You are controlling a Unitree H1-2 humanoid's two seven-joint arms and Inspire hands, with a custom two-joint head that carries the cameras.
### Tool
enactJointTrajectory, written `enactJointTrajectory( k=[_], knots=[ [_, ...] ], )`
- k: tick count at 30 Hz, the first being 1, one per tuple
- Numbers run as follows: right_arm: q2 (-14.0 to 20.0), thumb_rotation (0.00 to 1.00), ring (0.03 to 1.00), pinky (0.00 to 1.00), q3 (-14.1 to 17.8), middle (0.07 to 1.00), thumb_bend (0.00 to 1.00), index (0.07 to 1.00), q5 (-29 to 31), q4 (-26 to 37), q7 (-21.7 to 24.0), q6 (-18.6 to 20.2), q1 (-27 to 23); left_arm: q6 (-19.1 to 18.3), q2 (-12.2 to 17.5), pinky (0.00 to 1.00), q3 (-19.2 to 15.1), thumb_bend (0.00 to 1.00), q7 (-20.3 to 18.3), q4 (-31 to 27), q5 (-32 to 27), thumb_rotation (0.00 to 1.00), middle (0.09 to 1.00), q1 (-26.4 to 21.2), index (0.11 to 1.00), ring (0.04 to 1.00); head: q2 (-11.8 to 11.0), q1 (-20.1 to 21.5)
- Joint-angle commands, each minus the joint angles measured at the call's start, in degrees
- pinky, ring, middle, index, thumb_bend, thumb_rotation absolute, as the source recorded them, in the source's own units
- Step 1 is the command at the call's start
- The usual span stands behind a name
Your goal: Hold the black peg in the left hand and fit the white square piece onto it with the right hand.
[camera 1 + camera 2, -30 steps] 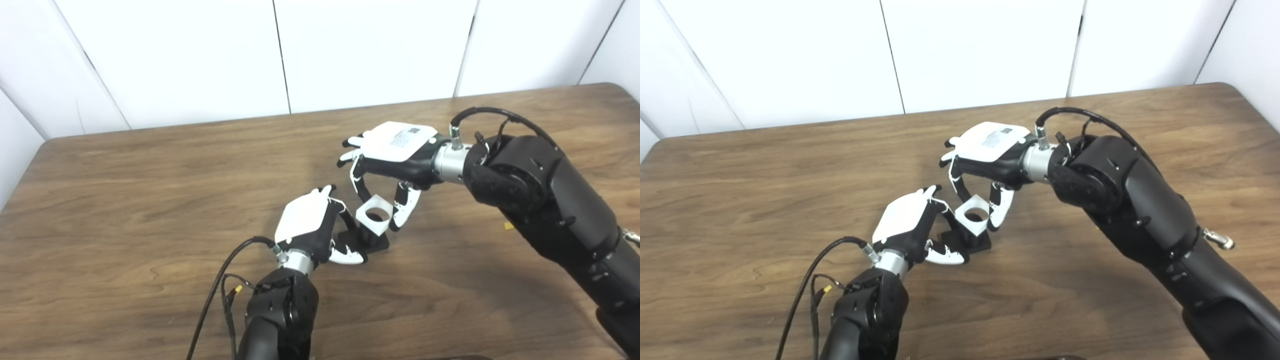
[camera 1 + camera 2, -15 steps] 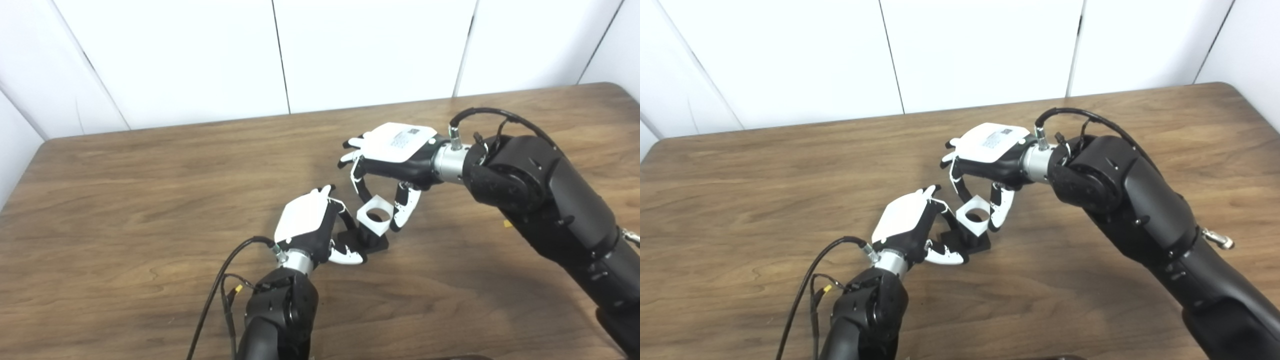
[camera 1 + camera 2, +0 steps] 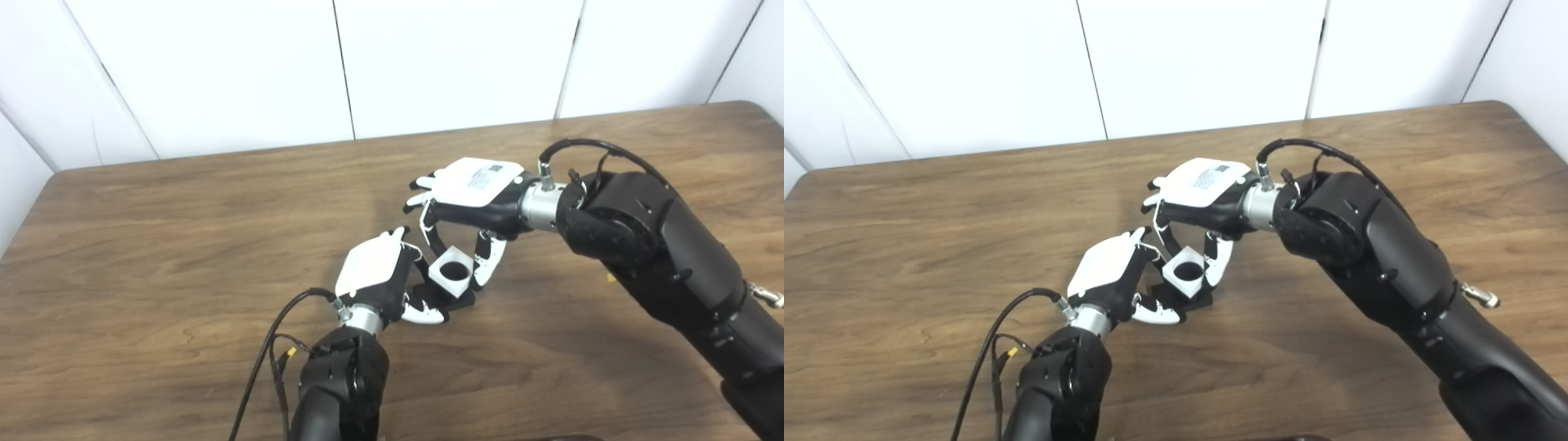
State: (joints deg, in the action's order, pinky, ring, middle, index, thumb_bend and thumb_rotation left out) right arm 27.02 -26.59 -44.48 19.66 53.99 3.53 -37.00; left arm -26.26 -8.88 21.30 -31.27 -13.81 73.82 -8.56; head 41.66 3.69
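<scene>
The black peg [image 3: 460, 297] stands on its square black base on the table, mostly covered by the white piece. My left hand [image 3: 383, 278] is shut on the peg's base from the left, thumb along the front. The white square piece [image 3: 451, 272], with a round hole in its middle, sits over the peg, the hole showing dark. My right hand [image 3: 468, 196] reaches in from the right and is shut on the piece, with fingers on its far left side and thumb on its right side. How far the peg enters the hole is hidden.
The wooden table [image 3: 153, 245] spreads widely to the left and front. A small yellow speck [image 3: 610, 277] lies by my right forearm. White wall panels [image 3: 429, 61] stand behind the table's back edge. Black cables loop at both wrists.
My right hand has moved left and down with the white piece, bringing it over the peg. The hole now looks dark. My left hand has stayed in place.
</scene>
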Motion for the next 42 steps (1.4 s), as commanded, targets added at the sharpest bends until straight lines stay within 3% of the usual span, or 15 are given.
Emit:
enactJointTrajectory(
  k=[1, 10, 30, 42],
  knots=[
    [-0.03, 0.14, 1.0, 1.0, 0.42, 0.92, 0.53, 0.491, -0.12, 1.66, -0.18, -0.53, -1.37, -0.63, -3.18, 1.0, -0.19, 0.52, -0.64, 0.47, 1.99, 0.05, 0.989, -0.73, 0.481, 1.0, -0.04, -0.03],
    [-0.11, 0.14, 1.0, 1.0, -0.13, 0.928, 0.53, 0.491, -0.92, 1.72, 0.37, -0.05, -0.95, -0.63, -3.63, 1.0, -0.48, 0.52, -1.04, 0.25, 2.31, 0.05, 0.993, -0.53, 0.482, 1.0, 0.01, -0.23],
    [0.51, 0.14, 1.0, 1.0, 1.14, 0.929, 0.53, 0.49, -1.01, -3.46, -4.7, -1.88, -0.9, -0.62, -3.79, 1.0, -0.39, 0.52, -0.36, 0.48, 2.04, 0.05, 0.993, -0.22, 0.481, 1.0, -0.19, -0.06],
    [0.61, 0.15, 1.0, 1.0, 0.93, 0.927, 0.53, 0.491, -1.45, -4.97, -5.49, -2.31, -0.35, -0.63, -3.95, 1.0, -0.36, 0.52, -1.22, 0.19, 2.88, 0.05, 0.995, -0.37, 0.483, 1.0, -0.14, -0.12]
  ],
)
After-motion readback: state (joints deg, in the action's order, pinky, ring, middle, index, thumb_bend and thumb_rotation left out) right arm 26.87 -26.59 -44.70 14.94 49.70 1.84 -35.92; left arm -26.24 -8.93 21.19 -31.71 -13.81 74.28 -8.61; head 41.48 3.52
